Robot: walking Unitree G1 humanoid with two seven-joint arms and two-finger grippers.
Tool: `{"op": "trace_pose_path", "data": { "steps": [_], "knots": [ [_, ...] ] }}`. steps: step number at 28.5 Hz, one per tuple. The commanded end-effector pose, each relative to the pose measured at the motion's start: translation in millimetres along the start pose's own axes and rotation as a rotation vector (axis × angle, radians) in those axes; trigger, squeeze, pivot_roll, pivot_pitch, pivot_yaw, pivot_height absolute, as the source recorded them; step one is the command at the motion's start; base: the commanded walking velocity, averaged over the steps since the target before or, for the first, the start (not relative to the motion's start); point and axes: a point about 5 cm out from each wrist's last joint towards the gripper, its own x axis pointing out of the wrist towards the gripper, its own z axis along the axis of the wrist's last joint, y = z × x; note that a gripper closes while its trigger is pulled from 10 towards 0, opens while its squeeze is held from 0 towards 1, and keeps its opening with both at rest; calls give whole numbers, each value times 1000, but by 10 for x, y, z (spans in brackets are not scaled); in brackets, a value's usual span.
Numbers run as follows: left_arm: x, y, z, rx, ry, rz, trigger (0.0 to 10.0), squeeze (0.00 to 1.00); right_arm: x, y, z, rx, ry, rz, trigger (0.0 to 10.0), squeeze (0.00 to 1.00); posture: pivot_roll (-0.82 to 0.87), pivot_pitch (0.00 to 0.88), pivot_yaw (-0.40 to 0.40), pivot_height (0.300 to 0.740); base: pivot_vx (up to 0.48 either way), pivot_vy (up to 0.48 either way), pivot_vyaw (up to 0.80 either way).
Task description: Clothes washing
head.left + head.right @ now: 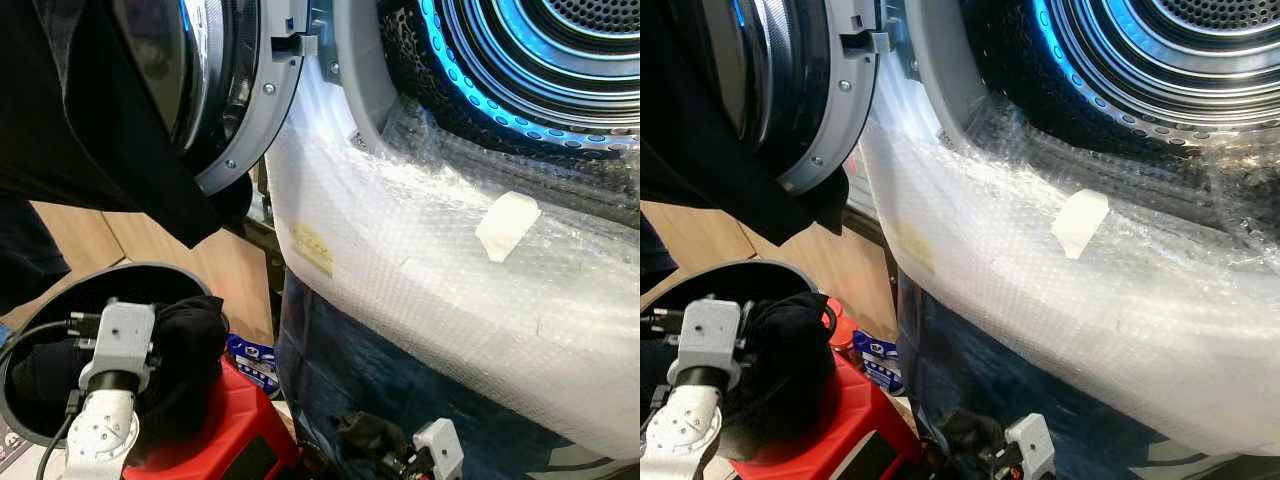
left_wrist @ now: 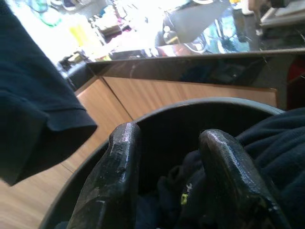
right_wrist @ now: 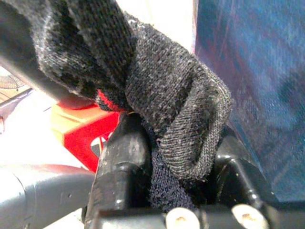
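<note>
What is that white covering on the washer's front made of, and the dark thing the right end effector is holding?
The covering looks like clear bubble wrap: glossy, with tiny dimples. The dark piece in the right end effector seems a knitted fabric, matte, with visible stitch loops.

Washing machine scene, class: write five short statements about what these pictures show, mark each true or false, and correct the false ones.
1. The washing machine door stands open. True.
2. The right gripper is empty. False: it is shut on a dark knitted garment.
3. The left gripper hangs over a round bin that holds dark clothes. True.
4. The front of the machine is bare metal. False: bubble wrap covers it, with a strip of tape stuck on.
5. The drum is packed with laundry. False: the part of it in view holds no clothes and glows blue.
</note>
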Motion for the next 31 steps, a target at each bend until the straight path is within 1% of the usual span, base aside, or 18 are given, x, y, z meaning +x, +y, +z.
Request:
{"op": "trace_pose_path", "data": {
  "steps": [1, 3, 5, 7, 13, 14, 15, 16, 17, 18, 19, 20, 22, 27, 28, 29, 30, 31],
  "knots": [
    [-10, -2, -20, 14, -11, 24, 10000, 0, -34, 13, 0, 14, -3, -3, 0, 0, 89, 108, -11, 740, 0, 0, 0],
    [-11, -3, -22, 14, -13, 27, 10000, 0, -37, 16, 4, 14, -3, -4, 0, 0, 89, 108, -11, 740, 0, 0, 0],
    [-2, -31, -116, 4, 9, 26, 10000, 0, -75, 131, 147, 3, -57, 62, 0, 0, 87, 103, -13, 740, 0, 0, 0],
    [1, -45, -158, 1, 16, 27, 10000, 0, -97, 193, 216, 0, -80, 93, 0, 0, 87, 103, -13, 740, 0, 0, 0],
    [0, -46, -160, 1, 14, 29, 10000, 0, -101, 197, 220, 2, -78, 92, 0, 0, 87, 103, -13, 740, 0, 0, 0],
    [39, -99, -183, -14, 20, 9, 10000, 0, -253, 289, 811, -33, -279, 206, 0, 0, 41, 97, -12, 740, 0, 0, 0],
    [68, -138, -200, -25, 24, -6, 10000, 0, -400, 528, 1224, -59, -406, 369, 0, 0, 45, 93, -14, 740, 0, 0, 0],
    [87, -165, -209, -33, 25, -14, 10000, 0, -524, 761, 1483, -80, -481, 515, 0, 0, 46, 92, -14, 740, 0, 0, 0],
    [97, -185, -219, -36, 22, -18, 10000, 0, -613, 929, 1676, -90, -544, 616, 0, 0, 47, 91, -13, 740, 0, 0, 0],
    [97, -185, -219, -36, 22, -18, 10000, 0, -613, 929, 1676, -90, -544, 616, 0, 0, 47, 91, -13, 740, 0, 0, 0],
    [96, -194, -222, -31, 14, -20, 10000, 0, -642, 970, 1781, -83, -592, 644, 0, 0, 49, 91, -13, 740, 0, 0, 0],
    [96, -194, -222, -31, 14, -20, 10000, 0, -642, 970, 1781, -83, -592, 644, 0, 0, 49, 91, -13, 740, 0, 0, 0],
    [92, -203, -231, -29, 10, -22, 10000, 0, -681, 994, 1892, -90, -623, 662, 0, 0, 48, 90, -14, 740, 0, 0, 0],
    [95, -222, -257, -27, 7, -27, 10000, 0, -770, 1086, 2038, -90, -634, 708, 0, 0, 48, 90, -15, 740, 0, 0, 0],
    [98, -234, -266, -30, 8, -29, 10000, 0, -781, 1114, 2183, -103, -676, 717, 0, 0, 42, 90, -12, 740, 0, 0, 0],
    [98, -234, -266, -30, 8, -29, 10000, 0, -781, 1114, 2183, -103, -676, 717, 0, 0, 42, 90, -12, 740, 0, 0, 0],
    [97, -255, -278, -31, 12, -34, 10000, 0, -782, 1113, 2348, -119, -735, 723, 0, 0, 34, 91, -5, 740, 0, 0, 0],
    [97, -263, -283, -31, 12, -37, 10000, 0, -785, 1110, 2398, -122, -750, 725, 0, 0, 34, 91, -5, 740, 0, 0, 0]
  ]
}}
